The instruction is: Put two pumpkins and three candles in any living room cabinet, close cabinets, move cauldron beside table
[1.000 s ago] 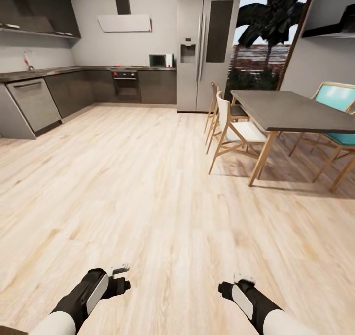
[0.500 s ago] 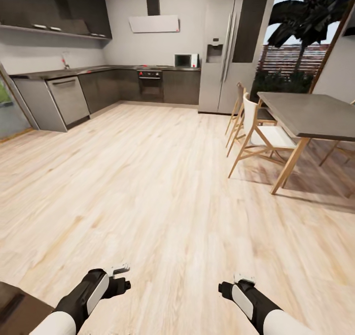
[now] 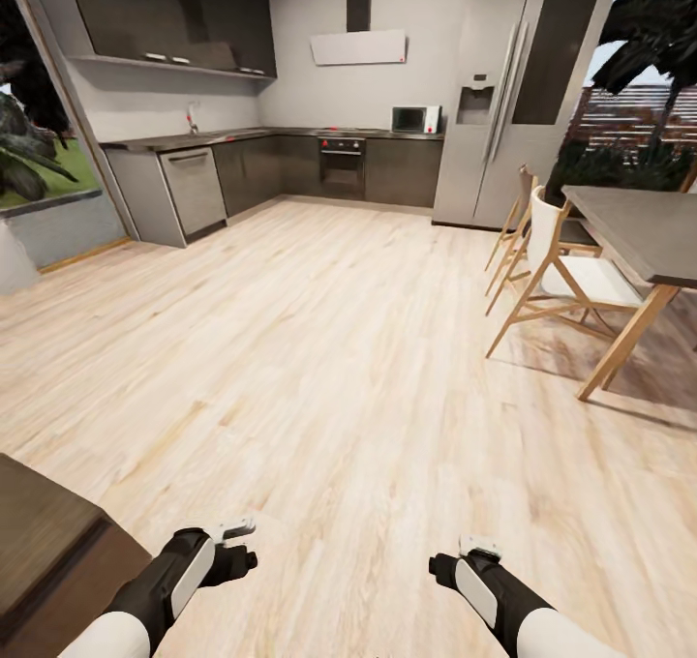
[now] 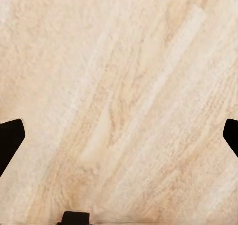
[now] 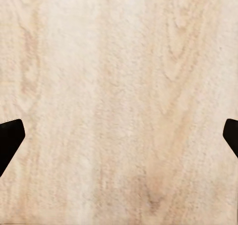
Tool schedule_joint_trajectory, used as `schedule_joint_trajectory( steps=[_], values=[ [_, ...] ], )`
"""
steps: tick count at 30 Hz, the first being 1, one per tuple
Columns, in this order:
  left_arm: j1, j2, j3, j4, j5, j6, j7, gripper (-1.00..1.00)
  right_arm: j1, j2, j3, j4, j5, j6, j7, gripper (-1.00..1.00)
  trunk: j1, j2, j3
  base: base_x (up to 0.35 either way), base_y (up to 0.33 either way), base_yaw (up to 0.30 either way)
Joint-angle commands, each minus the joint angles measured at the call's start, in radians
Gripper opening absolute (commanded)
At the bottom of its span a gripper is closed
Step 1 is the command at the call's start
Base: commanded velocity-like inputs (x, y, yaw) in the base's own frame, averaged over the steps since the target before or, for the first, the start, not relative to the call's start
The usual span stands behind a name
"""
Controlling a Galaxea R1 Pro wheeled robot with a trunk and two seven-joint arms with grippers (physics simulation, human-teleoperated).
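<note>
Nearest you, your left gripper and right gripper hang low over the plank floor, fingers spread wide in both wrist views and holding nothing, with a dark-brown wooden corner just left of the left gripper. Beyond the grippers stand a dining table with chairs, then the fridge and kitchen counter. No pumpkin, candle or cauldron appears here; judging by the task, pinch the small ones lightly across the middle, and expect the cauldron to be heavier.
</note>
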Motion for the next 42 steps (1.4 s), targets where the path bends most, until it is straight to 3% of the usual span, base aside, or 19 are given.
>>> schedule_joint_trajectory(
  steps=[1,10,42],
  values=[
    [0.000,0.000,0.000,0.000,0.000,0.000,0.000,1.00,0.000,0.000,0.000,0.000,0.000,0.000,0.000,1.00,0.000,0.000,0.000,-0.114,-0.167,0.284],
    [0.000,0.001,0.000,0.000,0.000,0.000,0.000,1.00,0.000,0.000,0.000,0.000,0.000,0.000,0.000,1.00,0.000,0.000,0.000,-0.088,-0.159,0.284],
    [0.000,-0.002,-0.001,0.000,0.000,-0.001,0.002,1.00,0.000,0.000,0.002,0.014,0.003,-0.003,0.000,1.00,0.000,0.000,-0.013,-0.044,-0.003,0.279]
  ],
)
